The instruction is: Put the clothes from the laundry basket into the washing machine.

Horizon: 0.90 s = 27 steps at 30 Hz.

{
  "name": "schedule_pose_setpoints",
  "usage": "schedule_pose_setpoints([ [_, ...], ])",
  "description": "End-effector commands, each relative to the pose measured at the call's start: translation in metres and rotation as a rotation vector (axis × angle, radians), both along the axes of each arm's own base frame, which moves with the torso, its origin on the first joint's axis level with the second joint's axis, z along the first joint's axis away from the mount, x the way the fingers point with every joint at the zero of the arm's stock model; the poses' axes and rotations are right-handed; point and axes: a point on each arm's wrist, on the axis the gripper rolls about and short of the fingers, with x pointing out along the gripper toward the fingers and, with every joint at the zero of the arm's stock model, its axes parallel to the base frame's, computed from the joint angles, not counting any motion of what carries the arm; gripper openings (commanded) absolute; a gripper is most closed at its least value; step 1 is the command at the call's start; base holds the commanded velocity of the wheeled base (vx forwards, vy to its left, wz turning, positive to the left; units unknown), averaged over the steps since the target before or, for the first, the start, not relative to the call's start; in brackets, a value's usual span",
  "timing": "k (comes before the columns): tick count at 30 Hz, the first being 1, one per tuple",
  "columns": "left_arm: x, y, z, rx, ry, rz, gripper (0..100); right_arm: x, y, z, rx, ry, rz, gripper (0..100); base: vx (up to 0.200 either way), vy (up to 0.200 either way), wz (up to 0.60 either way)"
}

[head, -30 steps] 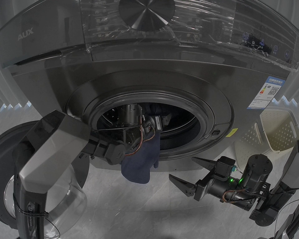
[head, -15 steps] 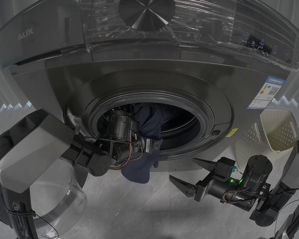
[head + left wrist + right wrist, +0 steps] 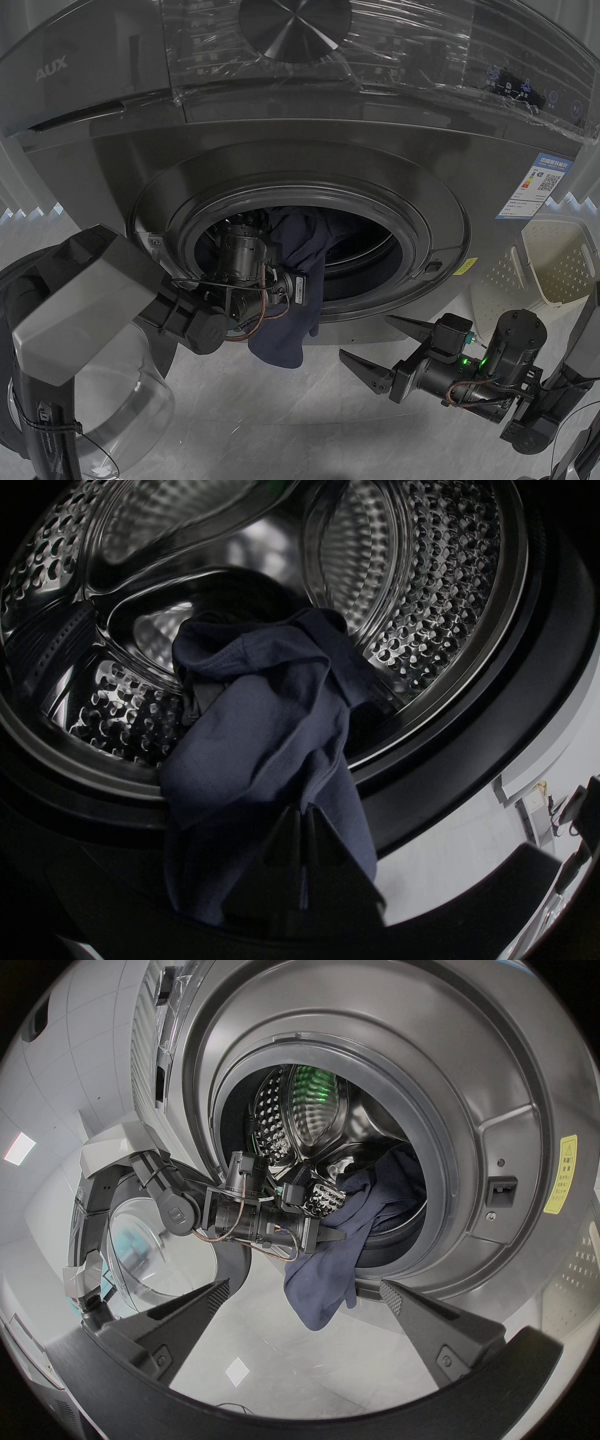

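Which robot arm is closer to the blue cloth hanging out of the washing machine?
Left. The left gripper is shut on the blue cloth; the right gripper hangs open lower down, apart from it.

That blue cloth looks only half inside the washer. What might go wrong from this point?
The blue cloth drapes over the opening's rim, part hanging outside; it may slide to the floor. The left gripper, fingers shut, sits against the cloth, so pulling away might drag it out. The open door would likely trap the hanging part if shut now.
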Motion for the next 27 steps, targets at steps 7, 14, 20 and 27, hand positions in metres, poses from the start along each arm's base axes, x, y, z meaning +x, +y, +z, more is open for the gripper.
schedule_pose_setpoints([
  [7,0.026,-0.029,0.038,-0.285,-0.203,-0.013,0,0.0,0.001,0.001,0.005,-0.006,0.001,100,0.0,0.0,0.0],
  [14,0.043,-0.034,0.043,-0.319,-0.269,0.06,0,0.001,0.0,0.001,0.005,-0.006,0.0,100,0.0,0.0,0.0],
  [20,0.039,-0.033,0.036,-0.294,-0.234,0.059,100,0.001,0.001,0.002,0.007,-0.008,0.0,100,0.0,0.0,0.0],
  [27,-0.002,-0.017,0.039,-0.131,-0.094,0.039,100,0.0,0.001,0.001,0.004,-0.004,0.001,100,0.0,0.0,0.0],
])
